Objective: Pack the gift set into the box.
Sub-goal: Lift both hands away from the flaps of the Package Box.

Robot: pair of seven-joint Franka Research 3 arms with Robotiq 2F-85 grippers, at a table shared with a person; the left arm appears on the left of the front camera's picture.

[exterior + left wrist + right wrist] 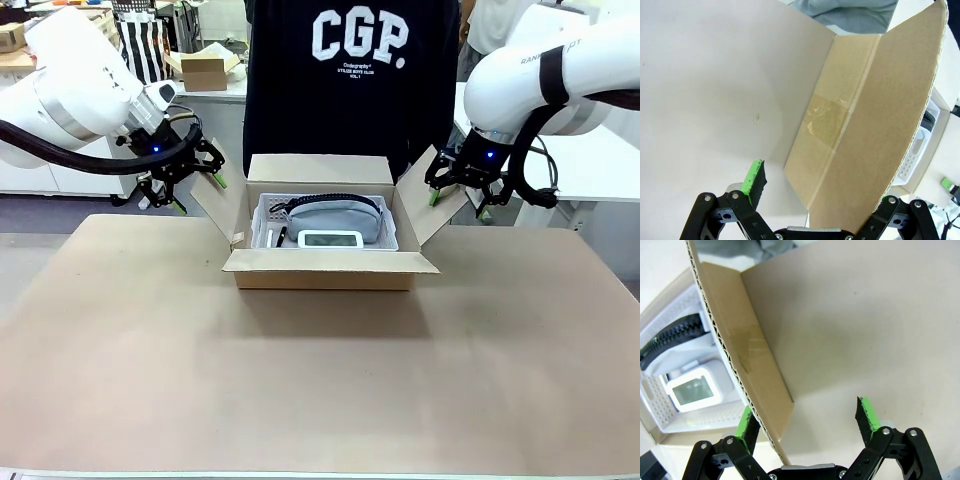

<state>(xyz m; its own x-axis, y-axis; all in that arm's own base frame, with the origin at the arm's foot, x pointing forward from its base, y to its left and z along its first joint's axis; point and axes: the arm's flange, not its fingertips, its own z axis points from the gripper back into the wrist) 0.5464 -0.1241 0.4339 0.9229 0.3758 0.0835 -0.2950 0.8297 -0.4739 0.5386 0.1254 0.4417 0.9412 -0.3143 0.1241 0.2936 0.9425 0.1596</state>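
The box [325, 270] stands open at the table's far middle, its four flaps spread. Inside sits the gift set: a white slotted basket [268, 215] holding a grey zip pouch [335, 215] and a white screen device [332, 239]. My left gripper [200, 195] is open and straddles the left flap [215, 205]; in the left wrist view the flap [875, 115] passes between the fingers, with one green pad [754, 177] showing. My right gripper [458, 205] is open around the right flap [430, 210]; the flap edge [740, 350] runs close to the left pad [745, 422].
A person in a black printed shirt [350, 70] stands right behind the box. The brown tabletop [320, 380] spreads wide in front of it. A small carton [205, 70] and a striped bag [145, 45] sit on a back table.
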